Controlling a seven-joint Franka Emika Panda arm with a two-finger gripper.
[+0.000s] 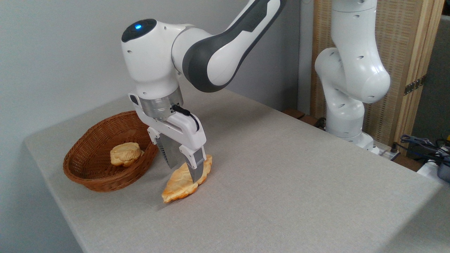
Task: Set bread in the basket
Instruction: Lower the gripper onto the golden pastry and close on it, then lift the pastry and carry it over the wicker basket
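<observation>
Right now the pincer (pixel 185 168) points down over the bench (pixel 281 175), its two fingers set on either side of the bread (pixel 182 182) across the pastry's narrow width, a sensible way to take a long flat thing, since the span along its length would be too wide. The near finger crosses the front of the pastry; the far one stands behind it. They stand open around the bread, so it is not pinched, only bracketed.

The bread lies flat on the bench, casting a small shadow.

Just to the left sits the basket (pixel 88 175), near the bread but apart from it, already holding a smaller, paler bun (pixel 124 154) toward its right side. Room shows behind and to the left of that bun, so I judge the carry will be short: lift, shift left, lower over the rim.
</observation>
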